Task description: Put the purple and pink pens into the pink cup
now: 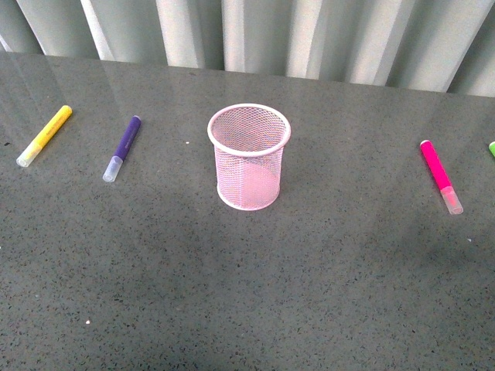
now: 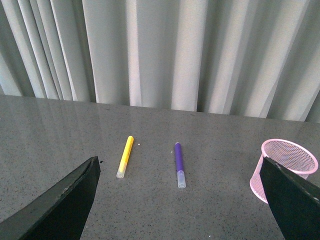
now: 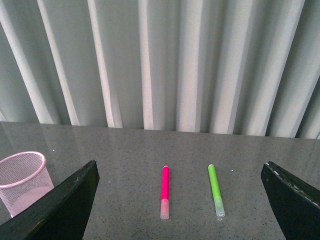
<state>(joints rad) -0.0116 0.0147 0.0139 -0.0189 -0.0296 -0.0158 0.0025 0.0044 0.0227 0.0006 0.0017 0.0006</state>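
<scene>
The pink cup (image 1: 249, 157) stands upright and empty in the middle of the grey table. The purple pen (image 1: 123, 148) lies flat to its left, pale cap toward me. The pink pen (image 1: 440, 175) lies flat far to the right. Neither arm shows in the front view. My left gripper (image 2: 182, 200) is open and empty above the table, with the purple pen (image 2: 179, 164) ahead between its fingers and the cup (image 2: 283, 167) by one finger. My right gripper (image 3: 180, 200) is open and empty, with the pink pen (image 3: 165, 198) ahead and the cup (image 3: 24, 181) at the side.
A yellow marker (image 1: 44, 135) lies left of the purple pen and also shows in the left wrist view (image 2: 125, 156). A green marker (image 3: 216, 190) lies beside the pink pen, just at the front view's right edge (image 1: 492, 148). Grey curtains (image 1: 247, 35) hang behind the table.
</scene>
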